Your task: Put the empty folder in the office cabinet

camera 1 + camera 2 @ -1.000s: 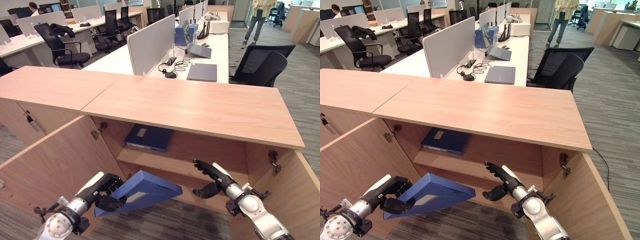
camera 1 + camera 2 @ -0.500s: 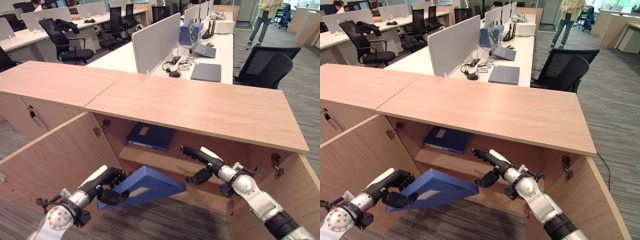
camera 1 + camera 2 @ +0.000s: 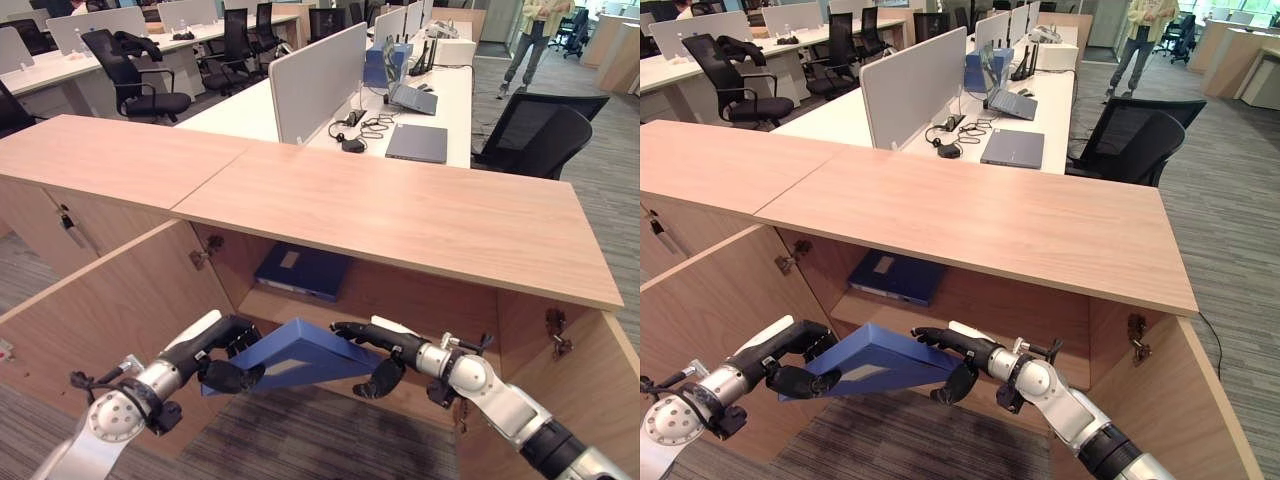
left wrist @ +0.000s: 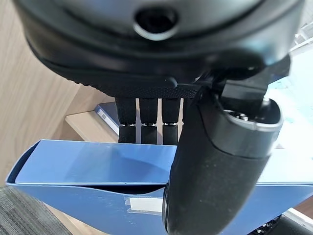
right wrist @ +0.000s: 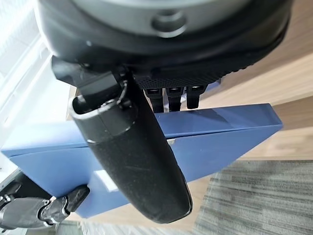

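A blue folder (image 3: 300, 357) hangs tilted in front of the open office cabinet (image 3: 400, 215), just below its upper shelf (image 3: 262, 308). My left hand (image 3: 218, 358) is shut on the folder's left end, fingers over the top and thumb (image 4: 215, 161) across the spine. My right hand (image 3: 385, 352) is at the folder's right end. Its straight fingers (image 3: 940, 342) lie on the top face and its thumb (image 5: 132, 161) sits below the edge. A second blue folder (image 3: 300, 272) lies flat on the upper shelf.
The cabinet's left door (image 3: 110, 310) and right door (image 3: 590, 400) stand open on either side of my arms. Behind the cabinet are desks with a closed laptop (image 3: 417, 143), screens and black chairs (image 3: 535, 125). A person (image 3: 545, 30) stands far back right.
My right hand has moved left from the cabinet opening onto the folder's right end. The left hand has lifted the folder slightly toward the shelf. The camera shifted a little.
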Robot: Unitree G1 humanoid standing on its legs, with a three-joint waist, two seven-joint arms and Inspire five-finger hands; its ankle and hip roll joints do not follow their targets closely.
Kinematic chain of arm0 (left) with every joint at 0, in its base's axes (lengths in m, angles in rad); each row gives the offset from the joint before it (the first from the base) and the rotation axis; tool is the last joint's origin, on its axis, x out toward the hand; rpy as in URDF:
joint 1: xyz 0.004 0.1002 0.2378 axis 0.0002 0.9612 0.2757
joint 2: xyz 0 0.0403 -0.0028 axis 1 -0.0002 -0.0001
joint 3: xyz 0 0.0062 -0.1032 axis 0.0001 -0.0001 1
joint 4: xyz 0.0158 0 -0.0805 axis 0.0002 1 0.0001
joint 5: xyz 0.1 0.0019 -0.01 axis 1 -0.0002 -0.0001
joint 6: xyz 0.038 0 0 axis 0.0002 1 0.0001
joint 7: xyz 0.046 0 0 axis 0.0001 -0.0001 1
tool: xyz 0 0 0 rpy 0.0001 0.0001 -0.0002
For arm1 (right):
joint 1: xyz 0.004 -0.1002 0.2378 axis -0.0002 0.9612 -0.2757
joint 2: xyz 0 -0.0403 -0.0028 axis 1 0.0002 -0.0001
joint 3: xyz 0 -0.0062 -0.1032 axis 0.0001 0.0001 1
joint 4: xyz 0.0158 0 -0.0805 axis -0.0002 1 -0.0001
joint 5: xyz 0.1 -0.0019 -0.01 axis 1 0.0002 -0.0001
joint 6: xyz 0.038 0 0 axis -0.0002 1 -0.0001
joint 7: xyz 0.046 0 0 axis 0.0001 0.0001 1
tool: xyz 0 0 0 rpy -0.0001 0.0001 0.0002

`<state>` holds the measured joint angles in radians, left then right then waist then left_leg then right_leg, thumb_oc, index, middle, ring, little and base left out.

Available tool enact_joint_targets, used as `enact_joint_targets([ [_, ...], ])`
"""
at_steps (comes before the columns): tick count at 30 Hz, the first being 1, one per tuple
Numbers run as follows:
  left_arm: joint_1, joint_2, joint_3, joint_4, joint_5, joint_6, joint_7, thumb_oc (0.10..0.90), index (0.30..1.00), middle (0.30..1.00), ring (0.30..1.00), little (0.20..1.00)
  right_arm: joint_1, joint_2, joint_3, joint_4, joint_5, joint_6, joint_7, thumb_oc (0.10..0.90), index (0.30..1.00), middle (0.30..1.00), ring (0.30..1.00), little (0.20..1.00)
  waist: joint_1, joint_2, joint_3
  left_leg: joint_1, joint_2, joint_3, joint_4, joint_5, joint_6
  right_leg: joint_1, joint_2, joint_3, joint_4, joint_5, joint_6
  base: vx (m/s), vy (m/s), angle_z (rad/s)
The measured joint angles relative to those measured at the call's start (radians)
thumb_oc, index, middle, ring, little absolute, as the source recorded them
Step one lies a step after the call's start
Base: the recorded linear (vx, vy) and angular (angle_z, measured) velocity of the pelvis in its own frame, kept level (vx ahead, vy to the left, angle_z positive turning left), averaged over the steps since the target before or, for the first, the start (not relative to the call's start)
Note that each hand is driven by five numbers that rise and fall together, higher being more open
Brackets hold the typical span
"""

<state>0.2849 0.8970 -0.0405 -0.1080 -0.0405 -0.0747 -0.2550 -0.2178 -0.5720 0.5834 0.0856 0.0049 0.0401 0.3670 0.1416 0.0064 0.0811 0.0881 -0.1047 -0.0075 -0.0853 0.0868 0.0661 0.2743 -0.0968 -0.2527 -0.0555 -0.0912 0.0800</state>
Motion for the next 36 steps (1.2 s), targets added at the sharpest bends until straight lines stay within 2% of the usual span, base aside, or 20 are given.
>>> enact_joint_targets([
  [11,-0.042,-0.003,0.000,0.066,0.082,0.000,0.005,0.400,0.300,0.300,0.300,0.300,-0.039,-0.020,0.001,0.000,0.000,0.000,0.007,0.800,0.900,0.900,0.900,0.900,-0.002,0.000,0.000,0.000,0.000,0.001,0.000,0.000,0.000,-0.001,-0.001,0.000,0.000,0.000,0.000,0.00,0.000,0.00],
  [13,-0.045,-0.008,-0.004,0.059,0.055,0.000,0.004,0.400,0.300,0.300,0.300,0.300,-0.039,-0.019,0.001,0.000,0.000,0.000,0.007,0.800,0.900,0.900,0.900,0.900,-0.002,0.000,0.000,0.000,0.000,0.001,0.000,0.000,0.000,-0.001,-0.001,0.000,0.000,0.000,0.000,0.00,0.000,0.00],
  [16,-0.045,-0.010,-0.007,0.024,-0.072,0.002,-0.018,0.400,0.300,0.300,0.300,0.300,-0.038,-0.019,0.001,0.000,0.019,0.000,0.004,0.800,0.900,0.900,0.900,0.900,-0.002,-0.001,0.000,0.000,0.000,0.001,0.000,0.000,0.000,-0.001,-0.001,0.000,0.000,0.000,0.000,0.00,0.000,0.00],
  [21,-0.069,-0.004,-0.059,-0.071,-0.195,0.004,-0.068,0.400,0.300,0.300,0.300,0.300,-0.039,-0.013,-0.008,0.002,0.019,-0.003,-0.026,0.800,0.900,0.900,0.900,0.900,-0.004,-0.002,0.000,0.001,0.000,-0.001,0.000,0.001,0.001,0.005,-0.001,-0.001,0.001,0.000,0.000,0.00,0.000,0.00],
  [31,-0.129,0.095,-0.084,-0.104,-0.228,0.009,-0.065,0.400,0.300,0.300,0.300,0.300,-0.040,0.014,0.003,0.032,0.015,-0.015,-0.041,0.800,0.900,0.900,0.900,0.900,-0.005,-0.015,-0.001,0.003,-0.001,-0.002,0.004,0.001,0.001,0.011,0.001,-0.003,-0.005,0.000,0.000,0.00,0.000,0.00],
  [36,-0.152,0.113,-0.109,-0.104,-0.232,0.009,-0.065,0.400,0.300,0.300,0.300,0.300,-0.041,0.014,0.006,0.039,0.015,-0.015,-0.041,0.800,0.900,0.900,0.900,0.900,-0.008,-0.019,-0.001,0.004,-0.001,0.000,0.004,0.001,0.001,0.011,-0.001,-0.001,-0.004,0.001,0.002,0.00,0.000,0.00],
])
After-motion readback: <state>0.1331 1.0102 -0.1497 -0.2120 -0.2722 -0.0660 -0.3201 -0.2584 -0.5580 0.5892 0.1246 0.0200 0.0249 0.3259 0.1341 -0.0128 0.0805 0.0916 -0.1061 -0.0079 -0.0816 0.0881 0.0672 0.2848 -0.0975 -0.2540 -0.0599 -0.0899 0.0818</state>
